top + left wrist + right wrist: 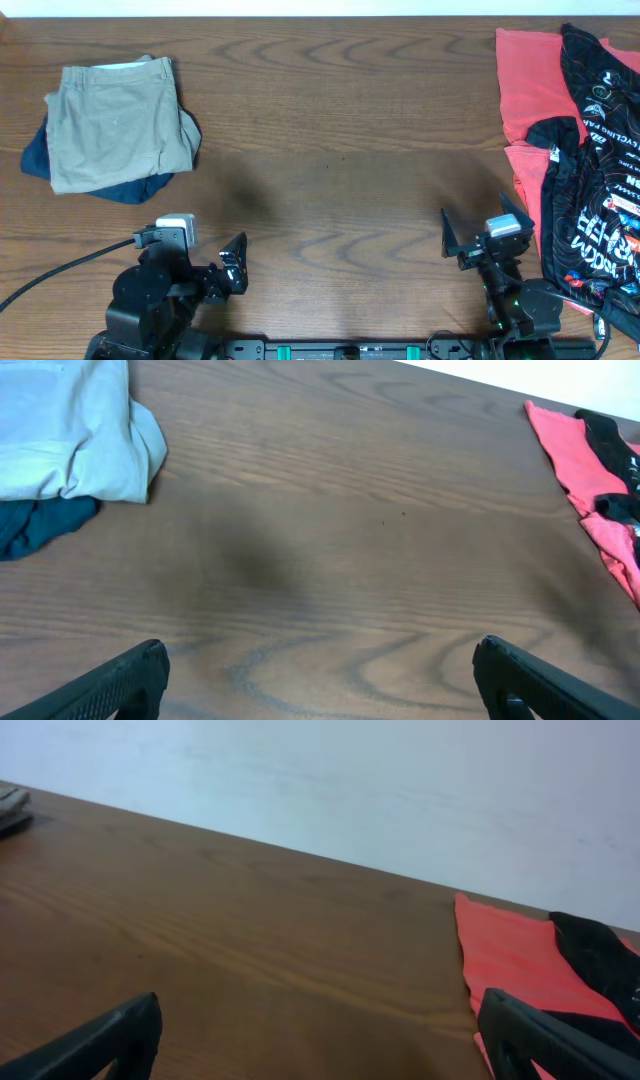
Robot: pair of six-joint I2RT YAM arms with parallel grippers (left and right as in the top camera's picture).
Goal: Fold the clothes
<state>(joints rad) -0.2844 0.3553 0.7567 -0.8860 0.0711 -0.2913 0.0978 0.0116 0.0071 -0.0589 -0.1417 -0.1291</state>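
Note:
Folded khaki trousers [117, 122] lie at the far left on top of a navy garment [120, 187]; both also show in the left wrist view, the khaki [70, 430] and the navy [35, 525]. A red garment [525, 95] and a black printed jersey [595, 170] lie in a loose heap at the right; the red one shows in the right wrist view [510, 955]. My left gripper [318, 670] is open and empty near the front left. My right gripper [320, 1040] is open and empty near the front right, just left of the heap.
The wooden table [340, 150] runs between the two piles. A black cable [60, 270] trails from the left arm to the front left edge. A white wall [350, 780] stands behind the table's far edge.

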